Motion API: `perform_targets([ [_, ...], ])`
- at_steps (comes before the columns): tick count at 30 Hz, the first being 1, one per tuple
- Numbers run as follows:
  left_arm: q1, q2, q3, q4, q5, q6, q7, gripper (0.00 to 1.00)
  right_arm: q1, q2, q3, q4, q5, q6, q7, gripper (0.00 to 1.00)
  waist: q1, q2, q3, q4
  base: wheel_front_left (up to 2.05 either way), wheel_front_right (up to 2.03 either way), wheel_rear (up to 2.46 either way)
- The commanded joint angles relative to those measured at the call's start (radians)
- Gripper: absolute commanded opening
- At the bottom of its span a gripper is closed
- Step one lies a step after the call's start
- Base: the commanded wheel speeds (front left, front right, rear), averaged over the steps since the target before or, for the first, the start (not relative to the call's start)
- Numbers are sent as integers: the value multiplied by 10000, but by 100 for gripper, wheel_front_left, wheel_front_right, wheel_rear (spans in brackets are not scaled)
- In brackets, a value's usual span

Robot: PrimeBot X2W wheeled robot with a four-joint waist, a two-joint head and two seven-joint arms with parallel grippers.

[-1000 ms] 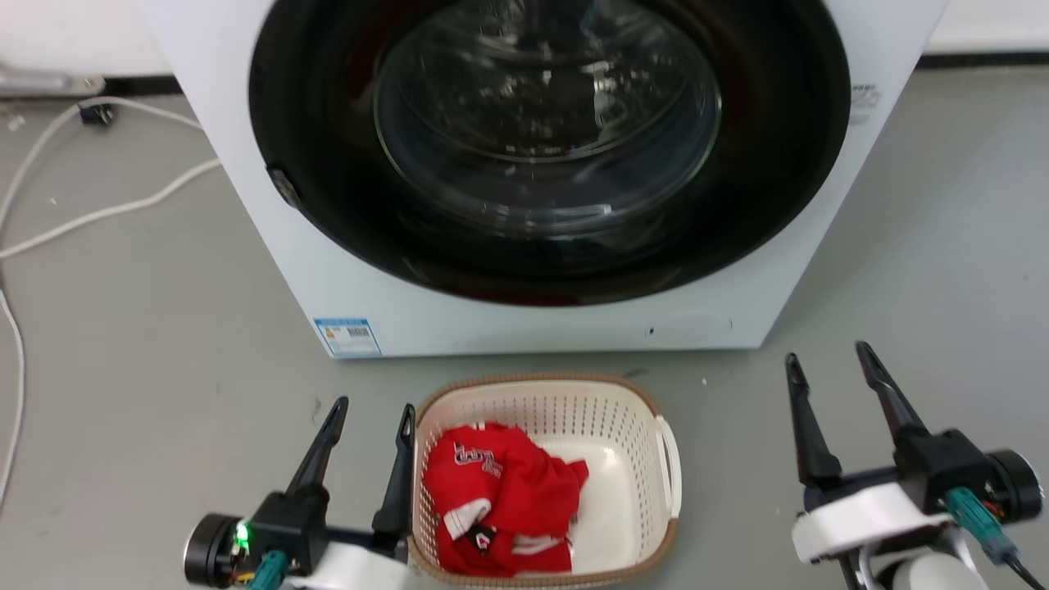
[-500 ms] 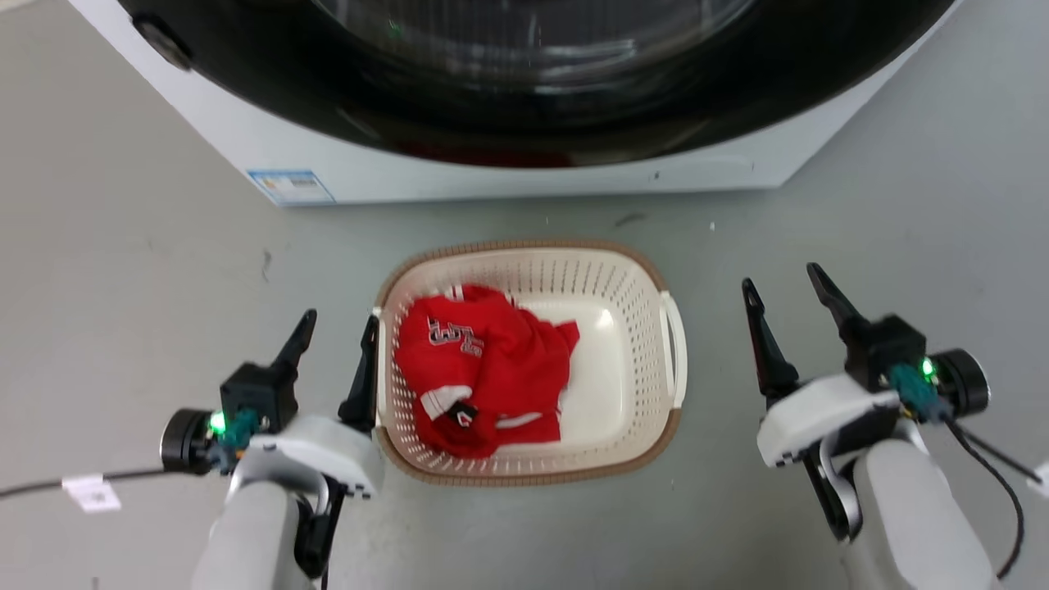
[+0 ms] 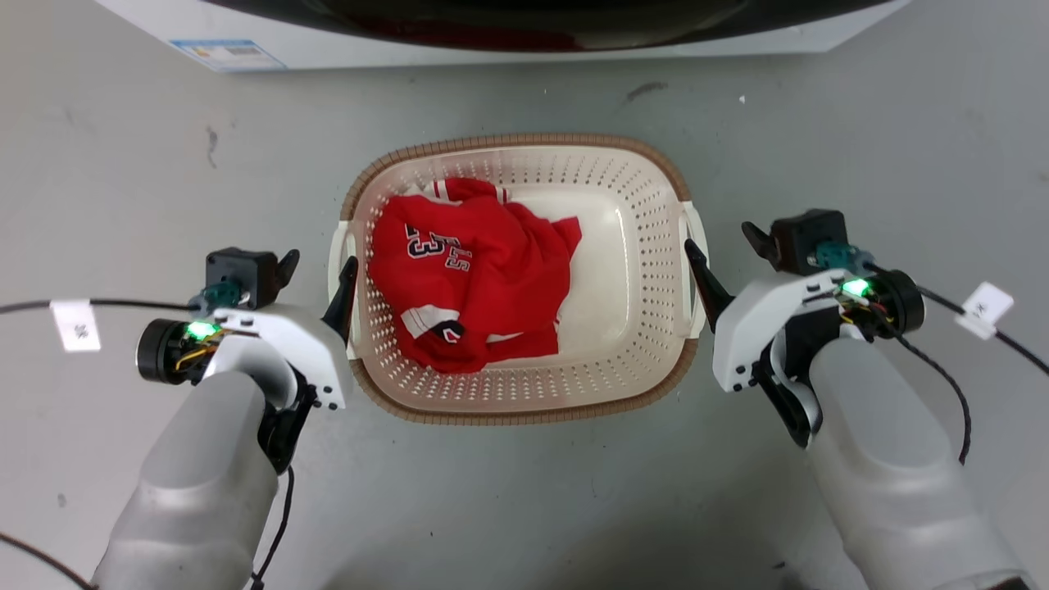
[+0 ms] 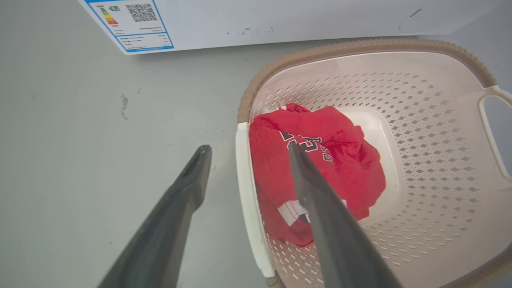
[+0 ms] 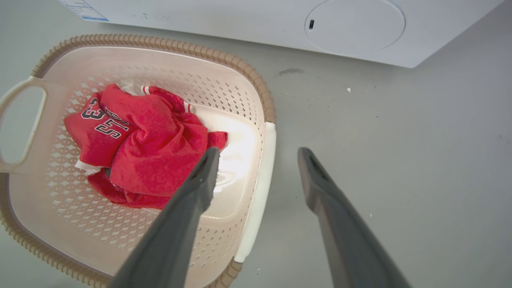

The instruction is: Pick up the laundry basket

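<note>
The laundry basket (image 3: 516, 141), cream and perforated with a brown woven rim, sits on the grey floor in front of the washing machine with a red jersey (image 3: 467, 270) inside. My left gripper (image 3: 320, 270) is open and straddles the basket's left white handle (image 4: 248, 200): one finger is over the jersey (image 4: 320, 160), the other outside over the floor. My right gripper (image 3: 723, 243) is open too, and the right handle (image 5: 260, 188) lies between its fingers. Neither has closed on a handle. From the right wrist I see the basket (image 5: 160, 42) and jersey (image 5: 152, 148).
The washing machine's white base (image 3: 737, 45) stands just beyond the basket, with an energy label (image 4: 136, 24) at its lower left corner. Thin black cables (image 3: 123, 305) trail from both wrists over the grey floor (image 3: 524, 508).
The head camera has tilted down, so the machine has slid up mostly out of frame. Both grippers have come in and down to the basket's handles; the right one is still wide open.
</note>
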Motion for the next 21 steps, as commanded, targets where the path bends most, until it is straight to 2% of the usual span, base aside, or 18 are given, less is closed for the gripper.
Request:
perform_targets([
  [1, -254, 16, -226, 115, -224, -13, 152, 100, -348, -33, 71, 225, 16, -7, 123, 100, -2, 0, 285, 2, 0, 0, 0],
  [10, -1333, 774, -2205, 603, -1856, -2, 1554, 100, -1866, -22, 358, 2129, -113, -7, 1079, 100, -2, 0, 1012, 55, 0, 0, 0],
  [21, -2111, 1272, -4470, 272, -3372, -2, 2257, 100, -2852, -21, 1000, 3226, 722, -7, 1729, 100, -2, 0, 1598, 237, 0, 0, 0],
])
